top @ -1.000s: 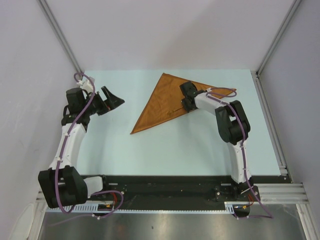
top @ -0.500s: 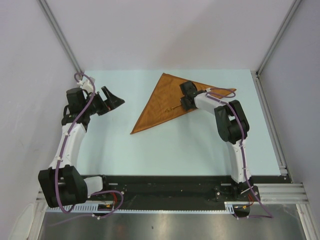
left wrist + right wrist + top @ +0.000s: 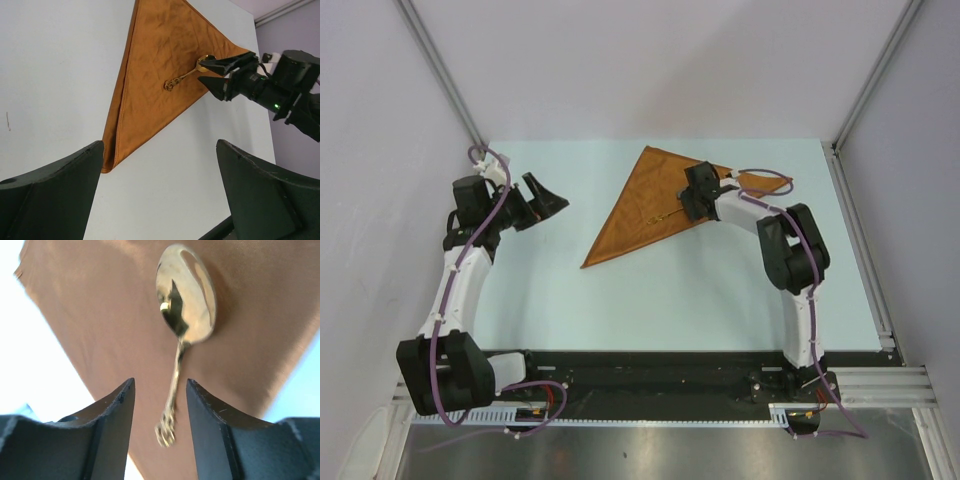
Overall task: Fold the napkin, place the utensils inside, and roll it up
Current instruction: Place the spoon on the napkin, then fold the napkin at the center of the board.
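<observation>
The rust-orange napkin point(image 3: 640, 205) lies folded into a triangle at the back middle of the table point(image 3: 720, 290). On it rests the small gold spoon point(image 3: 665, 214), its only utensil in view. My right gripper point(image 3: 688, 205) hovers at the spoon's right end, open. In the right wrist view the spoon's point(image 3: 186, 295) thin handle runs down between my fingers point(image 3: 112, 410), touching neither, over the napkin point(image 3: 100, 315). My left gripper point(image 3: 552, 200) hangs open and empty left of the napkin. The left wrist view shows napkin point(image 3: 150, 65), spoon point(image 3: 182, 79) and right gripper point(image 3: 201, 70).
The pale table is boxed in by grey walls and metal rails at the back corners point(image 3: 440, 70). A rail point(image 3: 865, 250) runs along its right edge. The arm bases stand on a black strip point(image 3: 650, 375) at the near edge.
My right gripper has gone from shut to open, above the spoon, which still lies on the napkin. Its wrist has shifted slightly right. The left arm has not moved.
</observation>
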You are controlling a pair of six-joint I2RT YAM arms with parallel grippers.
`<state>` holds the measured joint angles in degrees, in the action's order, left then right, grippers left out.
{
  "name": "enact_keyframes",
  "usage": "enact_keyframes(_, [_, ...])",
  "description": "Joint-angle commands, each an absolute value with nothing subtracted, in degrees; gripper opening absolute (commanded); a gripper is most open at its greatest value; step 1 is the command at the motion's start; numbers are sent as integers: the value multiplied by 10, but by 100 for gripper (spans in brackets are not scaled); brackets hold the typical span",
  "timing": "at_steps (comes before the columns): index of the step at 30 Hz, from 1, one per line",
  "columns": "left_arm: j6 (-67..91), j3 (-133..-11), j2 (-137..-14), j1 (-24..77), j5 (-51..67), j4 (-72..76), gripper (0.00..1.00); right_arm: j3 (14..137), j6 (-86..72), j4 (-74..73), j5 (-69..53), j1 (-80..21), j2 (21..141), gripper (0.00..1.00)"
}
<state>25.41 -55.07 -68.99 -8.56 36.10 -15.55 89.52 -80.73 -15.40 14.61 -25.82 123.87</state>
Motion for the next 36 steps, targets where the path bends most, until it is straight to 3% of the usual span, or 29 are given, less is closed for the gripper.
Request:
enact_keyframes(1, [237,-555,-668,-91,346,-153,99,811,-720,-53,131,-248,1098,52])
enact_keyframes(5, [229,-559,-664,-91,333,-160,99,654,-633,69,77,-179,1011,54])
enact_keyframes(11, [204,-575,-659,-82,288,-186,99,612,-517,72,17,-35,978,55])
enact_keyframes(19, [192,-618,-691,-53,256,-208,99,651,-486,146,-112,99,1085,57])
enact_keyframes(36, [175,-667,-727,-43,215,-221,99,782,-486,168,-158,161,1269,56])
